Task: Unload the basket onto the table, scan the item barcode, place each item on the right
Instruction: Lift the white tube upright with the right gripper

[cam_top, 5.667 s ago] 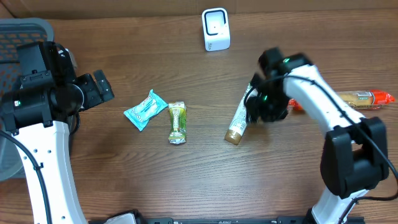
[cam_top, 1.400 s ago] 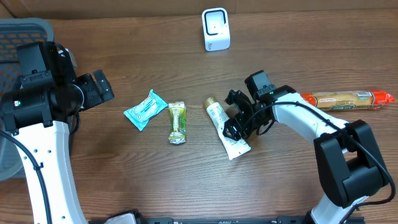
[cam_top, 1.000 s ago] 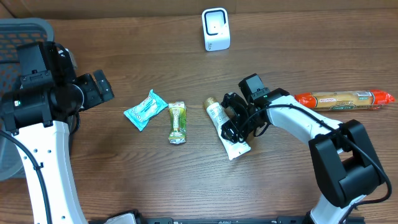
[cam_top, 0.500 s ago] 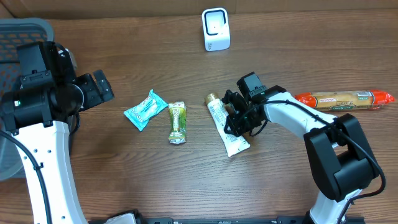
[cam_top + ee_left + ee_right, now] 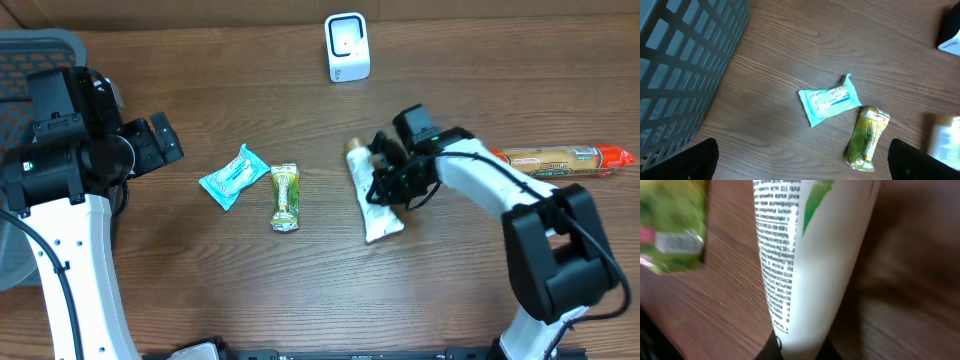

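The item is a white tube point(image 5: 378, 212) with a gold cap, lying at the table's middle. My right gripper point(image 5: 386, 180) is shut on its body, around the middle. In the right wrist view the tube point(image 5: 810, 255) fills the frame, showing small black print and a green mark, and is pinched between the dark fingers of my right gripper point(image 5: 799, 352) at the bottom edge. I cannot make out a barcode. The white scanner point(image 5: 347, 47) stands at the back centre. My left gripper point(image 5: 165, 140) hangs open at the far left, holding nothing point(image 5: 804, 165).
A teal packet point(image 5: 232, 176) and a green packet point(image 5: 286, 197) lie left of the tube. An orange-ended roll point(image 5: 555, 159) lies at the right edge. A grey basket point(image 5: 30, 50) stands at the back left corner, also close in the left wrist view point(image 5: 685, 65).
My right gripper has shut on the tube and shifted it a little to the right, its cap end swinging up and right. The left arm has not moved.
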Controlling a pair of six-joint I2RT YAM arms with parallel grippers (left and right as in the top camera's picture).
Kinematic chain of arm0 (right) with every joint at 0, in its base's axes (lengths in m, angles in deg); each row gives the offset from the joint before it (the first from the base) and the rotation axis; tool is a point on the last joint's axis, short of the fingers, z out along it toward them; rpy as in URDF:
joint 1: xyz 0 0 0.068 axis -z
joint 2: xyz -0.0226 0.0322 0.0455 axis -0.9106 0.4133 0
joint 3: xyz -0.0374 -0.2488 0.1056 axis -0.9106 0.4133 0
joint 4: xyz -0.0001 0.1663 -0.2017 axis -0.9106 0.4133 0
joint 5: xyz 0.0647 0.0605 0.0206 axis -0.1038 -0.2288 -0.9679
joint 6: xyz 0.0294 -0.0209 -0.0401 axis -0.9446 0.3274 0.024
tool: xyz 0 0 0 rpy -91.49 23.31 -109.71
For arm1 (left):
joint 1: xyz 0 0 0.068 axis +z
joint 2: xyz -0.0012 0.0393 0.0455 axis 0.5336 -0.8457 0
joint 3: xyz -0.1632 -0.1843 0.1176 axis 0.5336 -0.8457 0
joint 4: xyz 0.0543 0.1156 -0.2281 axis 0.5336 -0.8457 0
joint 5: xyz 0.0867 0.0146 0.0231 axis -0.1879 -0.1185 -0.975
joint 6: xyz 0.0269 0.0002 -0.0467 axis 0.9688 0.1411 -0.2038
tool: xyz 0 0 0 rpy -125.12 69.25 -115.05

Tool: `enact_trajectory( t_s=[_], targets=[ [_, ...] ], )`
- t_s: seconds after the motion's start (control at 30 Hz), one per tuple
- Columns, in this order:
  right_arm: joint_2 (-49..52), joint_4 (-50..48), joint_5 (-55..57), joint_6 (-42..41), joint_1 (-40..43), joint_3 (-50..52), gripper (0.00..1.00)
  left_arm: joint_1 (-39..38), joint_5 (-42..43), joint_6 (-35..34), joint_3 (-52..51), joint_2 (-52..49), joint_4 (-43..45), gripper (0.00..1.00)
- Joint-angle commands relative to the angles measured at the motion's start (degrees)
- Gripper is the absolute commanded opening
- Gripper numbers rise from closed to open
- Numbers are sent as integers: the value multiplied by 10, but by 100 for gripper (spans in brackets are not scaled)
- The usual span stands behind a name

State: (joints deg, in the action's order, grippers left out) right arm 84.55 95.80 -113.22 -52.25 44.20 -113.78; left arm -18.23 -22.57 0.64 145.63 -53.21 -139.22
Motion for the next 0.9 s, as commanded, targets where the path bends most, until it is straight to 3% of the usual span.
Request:
enact_trajectory(
  t_s=[0.0, 0.43, 0.87],
  targets=[
    [-96, -9, -75, 5, 19, -54, 4, 2, 2, 11, 10, 1, 1, 99],
    [-229, -12, -311, 20, 101, -62, 4, 2, 2, 11, 10, 1, 1, 99],
    [-255, -16, -298, 33, 105, -62, 4, 2, 2, 11, 10, 1, 1, 100]
  ],
)
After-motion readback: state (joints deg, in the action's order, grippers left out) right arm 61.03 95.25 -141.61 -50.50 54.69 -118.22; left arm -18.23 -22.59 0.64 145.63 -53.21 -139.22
